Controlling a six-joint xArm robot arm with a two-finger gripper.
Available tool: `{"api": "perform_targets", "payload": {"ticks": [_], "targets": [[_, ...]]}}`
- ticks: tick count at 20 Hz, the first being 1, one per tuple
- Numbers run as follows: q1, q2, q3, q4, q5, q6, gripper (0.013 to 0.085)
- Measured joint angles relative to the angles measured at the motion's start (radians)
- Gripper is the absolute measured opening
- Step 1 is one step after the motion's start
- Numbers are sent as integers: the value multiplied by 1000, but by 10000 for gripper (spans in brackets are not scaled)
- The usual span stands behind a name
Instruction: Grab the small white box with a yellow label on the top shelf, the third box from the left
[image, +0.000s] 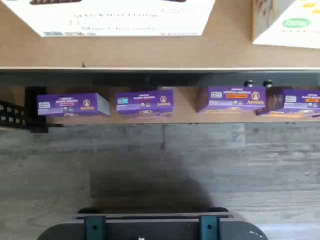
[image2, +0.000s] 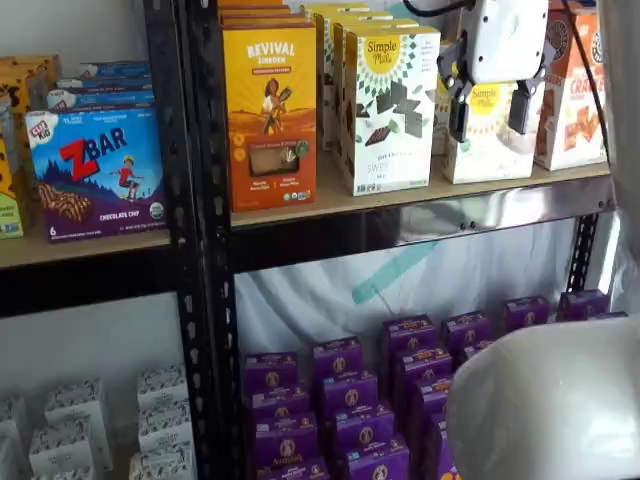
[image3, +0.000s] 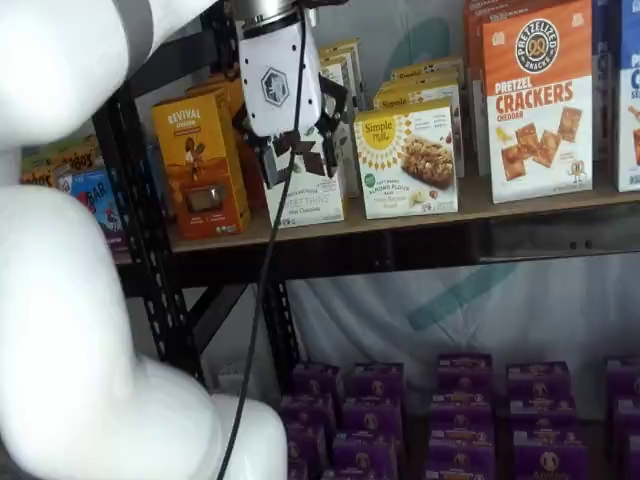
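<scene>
On the top shelf (image3: 520, 205), the small white box (image3: 407, 160) is seen standing upright between a taller white Simple Mills carton (image2: 388, 105) and an orange pretzel crackers carton (image3: 538, 100), in both shelf views. The gripper (image2: 490, 112) hangs in front of the shelf with its black fingers set wide apart, nothing held between them. A yellow Revival carton (image2: 270, 115) stands further left. Purple Annie's boxes (image: 144, 102) are lined up on the lower level.
</scene>
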Motion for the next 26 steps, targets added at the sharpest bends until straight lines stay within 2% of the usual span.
{"api": "perform_targets", "payload": {"ticks": [10,26], "targets": [[-48,29,-17,-5,-14,-49,850],[-91,46,-29,-3,-21,-91,850]]}}
